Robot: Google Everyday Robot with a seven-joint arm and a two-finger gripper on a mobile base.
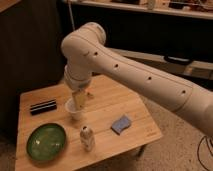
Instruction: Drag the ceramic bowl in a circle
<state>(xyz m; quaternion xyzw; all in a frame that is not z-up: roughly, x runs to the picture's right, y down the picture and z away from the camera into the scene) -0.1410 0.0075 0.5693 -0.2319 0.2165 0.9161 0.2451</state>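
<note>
We are at the approach step. The ceramic bowl [46,141] sits untouched at the 7 o'clock corner of the worktop [115,102]. The gripper [79,100] hangs near the middle, over the white cup [74,111], its jaws spread apart and holding nothing. Next, we judge, the arm must travel toward 7 o'clock, clearing the cup and the small bottle [87,138] at the bowl's 3 o'clock. It must then lower onto the bowl's rim before any circling.
</note>
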